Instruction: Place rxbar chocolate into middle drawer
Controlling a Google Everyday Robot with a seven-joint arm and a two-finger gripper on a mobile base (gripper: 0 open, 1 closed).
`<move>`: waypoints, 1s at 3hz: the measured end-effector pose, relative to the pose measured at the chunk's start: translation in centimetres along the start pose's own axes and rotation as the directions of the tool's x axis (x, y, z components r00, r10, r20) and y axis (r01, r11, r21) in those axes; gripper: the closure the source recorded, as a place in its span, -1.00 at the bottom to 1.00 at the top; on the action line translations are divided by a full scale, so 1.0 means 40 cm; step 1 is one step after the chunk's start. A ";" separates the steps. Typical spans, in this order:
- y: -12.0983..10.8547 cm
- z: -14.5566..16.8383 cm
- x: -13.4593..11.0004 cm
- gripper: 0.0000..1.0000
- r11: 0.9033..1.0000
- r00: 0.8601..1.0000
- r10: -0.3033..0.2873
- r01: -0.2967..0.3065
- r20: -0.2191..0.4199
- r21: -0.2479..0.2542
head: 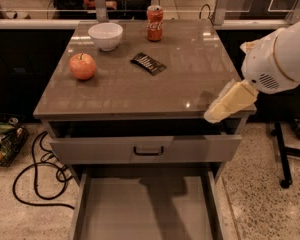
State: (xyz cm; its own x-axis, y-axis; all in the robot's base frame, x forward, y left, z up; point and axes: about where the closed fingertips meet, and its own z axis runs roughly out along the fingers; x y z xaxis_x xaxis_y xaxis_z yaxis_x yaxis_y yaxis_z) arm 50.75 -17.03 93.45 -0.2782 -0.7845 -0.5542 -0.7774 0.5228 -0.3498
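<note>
A grey-brown worktop (140, 91) carries the rxbar chocolate (148, 63), lying flat near its centre, slightly toward the back. The robot's cream-coloured pincer (224, 106) hangs at the worktop's front right corner, well apart from the bar, which lies to its left and farther back. The pincer is open; it holds nothing visible. Below, the middle drawer (140, 211) stands pulled out under a drawer with a black handle (148, 150). An apple (82, 66), a white bowl (105, 35) and a red can (154, 23) sit behind or left of the bar.

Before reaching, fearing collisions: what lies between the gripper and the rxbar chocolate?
Camera view: only bare tabletop between the gripper, at the table's front-right edge, and the rxbar chocolate.
</note>
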 end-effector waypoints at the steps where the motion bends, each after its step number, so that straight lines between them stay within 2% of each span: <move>1: -0.046 0.106 -0.032 -1.00 0.996 0.988 0.080 -0.083 0.131 0.023; 2: -0.150 0.186 -0.079 -1.00 0.985 0.953 0.139 -0.161 0.268 0.064; 3: -0.276 0.245 -0.120 -1.00 0.974 0.905 0.173 -0.217 0.389 0.071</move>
State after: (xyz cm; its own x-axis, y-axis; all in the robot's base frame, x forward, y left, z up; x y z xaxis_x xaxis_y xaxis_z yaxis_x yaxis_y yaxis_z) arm 66.20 -15.76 92.57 -0.1669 -0.4901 -0.8556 -0.6564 0.7027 -0.2745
